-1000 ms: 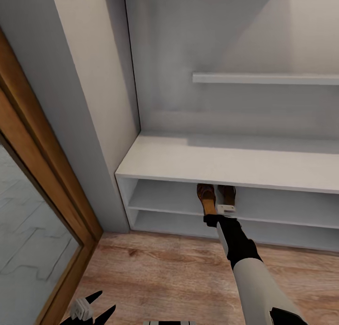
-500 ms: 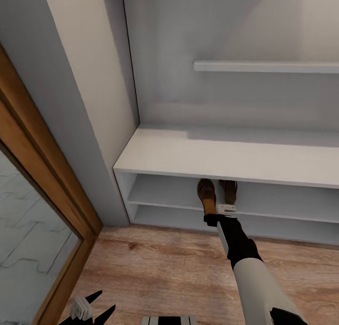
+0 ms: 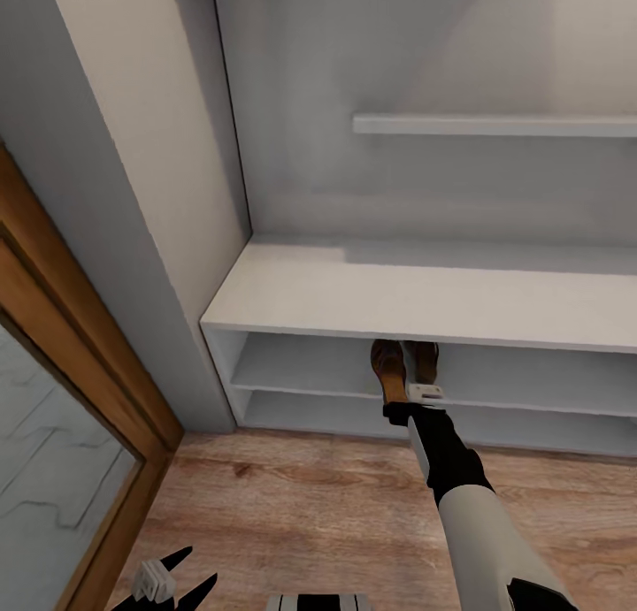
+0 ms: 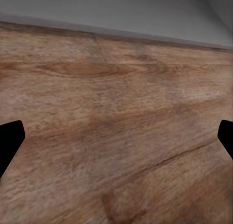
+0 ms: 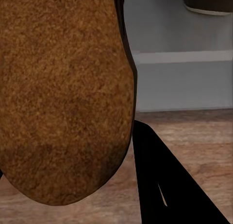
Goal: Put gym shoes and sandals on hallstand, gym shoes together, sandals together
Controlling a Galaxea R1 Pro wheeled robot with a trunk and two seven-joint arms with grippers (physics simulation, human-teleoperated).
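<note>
The light-grey hallstand (image 3: 425, 306) fills the head view, with two open shelves under its bench top. My right gripper (image 3: 400, 403) is at the mouth of the upper shelf, shut on a brown sandal (image 3: 387, 372) whose toe pokes under the top. In the right wrist view the held sandal's tan footbed (image 5: 63, 93) is very near, with one black finger (image 5: 155, 185) beside it. One gym shoe (image 3: 427, 360) lies on that shelf just to the right; the right wrist view shows this gym shoe (image 5: 208, 3) deeper in. My left gripper (image 3: 172, 580) hangs open over the corridor floor (image 4: 116, 112). The other gym shoe is out of view.
A wood-framed glass panel (image 3: 53, 434) stands at the left, with a grey wall post (image 3: 115, 195) between it and the hallstand. A floating shelf (image 3: 495, 125) hangs on the back panel. Wood-plank floor (image 3: 301, 505) runs in front of the rack.
The head view has shifted a little, so the hallstand sits slightly further left in the picture. My right gripper still holds the sandal at the upper shelf's mouth. The left gripper has not moved.
</note>
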